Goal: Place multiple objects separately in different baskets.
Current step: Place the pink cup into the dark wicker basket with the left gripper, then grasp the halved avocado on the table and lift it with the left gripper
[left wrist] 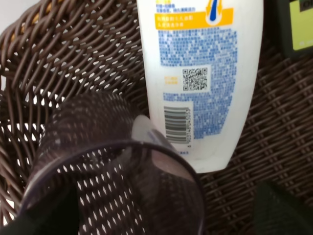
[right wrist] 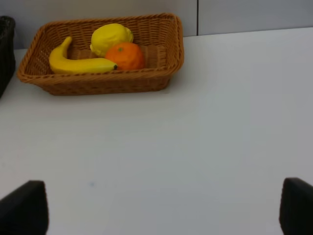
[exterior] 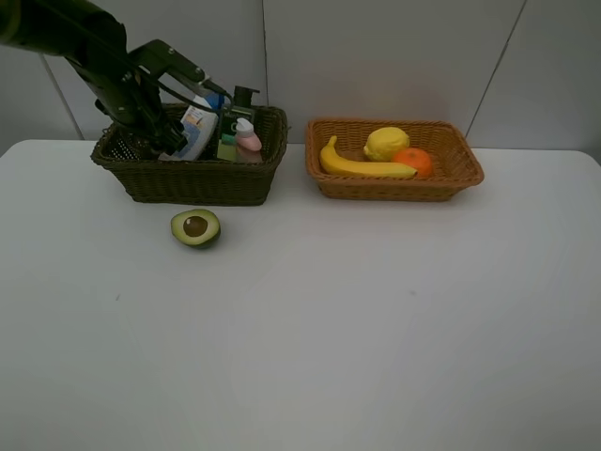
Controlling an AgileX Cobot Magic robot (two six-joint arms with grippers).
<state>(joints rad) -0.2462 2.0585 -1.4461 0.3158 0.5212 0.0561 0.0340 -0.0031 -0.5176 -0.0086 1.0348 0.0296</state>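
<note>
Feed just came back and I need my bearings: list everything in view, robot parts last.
dark basket: 1, olive-brown, table rear left
white bottle: 1, blue print, in dark basket
cup: 1, translucent mauve, beside white bottle
pink bottle: 1, in dark basket
pump bottle: 1, dark green, in dark basket
tan basket: 1, orange-tan, rear right
banana: 1, yellow, tan basket
lemon: 1, yellow, tan basket
orange: 1, tan basket
avocado half: 1, green, on table before dark basket
left gripper: open, over dark basket
right gripper: open, above bare table

Banana [exterior: 362, 166], lemon [exterior: 386, 143] and orange [exterior: 413, 162] lie in the shallow orange-tan basket [exterior: 465, 176], far right. The deeper dark basket [exterior: 202, 181], far left, holds the white bottle [exterior: 197, 130], pink bottle [exterior: 248, 138] and mauve cup [left wrist: 112, 166]. The halved avocado [exterior: 195, 227] lies cut-face up just before it.
</note>
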